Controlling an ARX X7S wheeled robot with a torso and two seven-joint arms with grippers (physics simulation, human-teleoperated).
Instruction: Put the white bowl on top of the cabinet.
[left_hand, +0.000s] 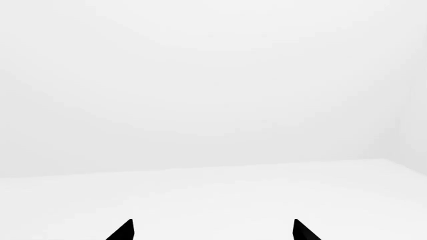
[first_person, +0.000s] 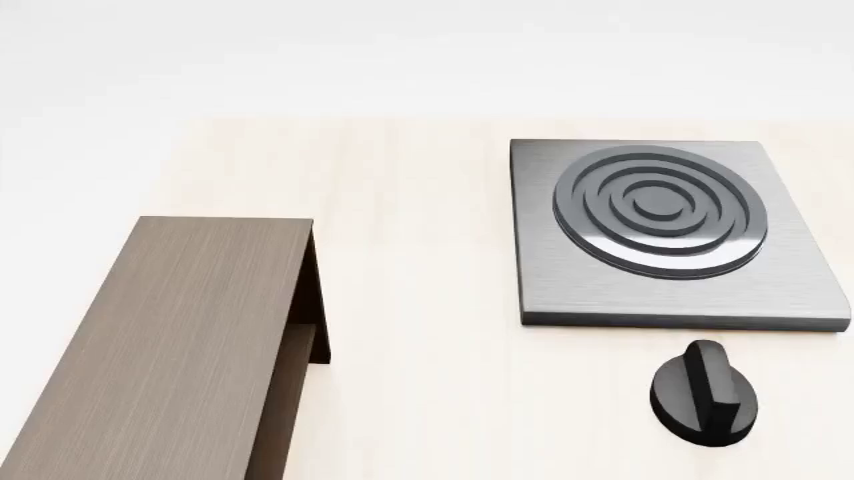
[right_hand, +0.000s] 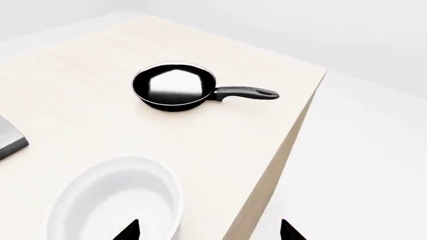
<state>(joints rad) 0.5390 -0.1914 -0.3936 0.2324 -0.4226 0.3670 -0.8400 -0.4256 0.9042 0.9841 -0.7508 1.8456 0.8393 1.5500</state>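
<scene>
White and shiny: the bowl (right_hand: 113, 202) is plain and smooth, and it looks hard like a dish. I think it is stiff, a bit slippery, and could chip if it dropped.
Bowl place: it sits on the pale wood counter (right_hand: 80, 115), near the counter's edge, well apart from the pan (right_hand: 175, 86). The pan lies farther along the counter from the bowl, its handle pointing to the edge. The head view does not show the bowl at all.
Bowl shape: deep, with tall walls and a thick round rim. It is empty inside.
Where to hold: the rim looks like the best spot, one finger inside the wall and one outside. The smooth wall may slide, so a firm pinch seems wise.
Weight: my guess is not very heavy, since nothing is in it.
Right end effector (right_hand: 208, 231): its two dark tips are spread apart and hold nothing. One tip is just over the bowl's rim, the other hangs past the counter's edge.
Left end effector (left_hand: 213, 231): tips spread apart too, with nothing between them. It looks out at blank white.
Cabinet (first_person: 160, 350): long, dark brown wood, flat on top, with a shelf in its side. Nothing shows on its top, and it stands away from the grey stove plate (first_person: 674, 232) and the black knob (first_person: 705, 392).
Step now: the bowl is not yet picked up.
</scene>
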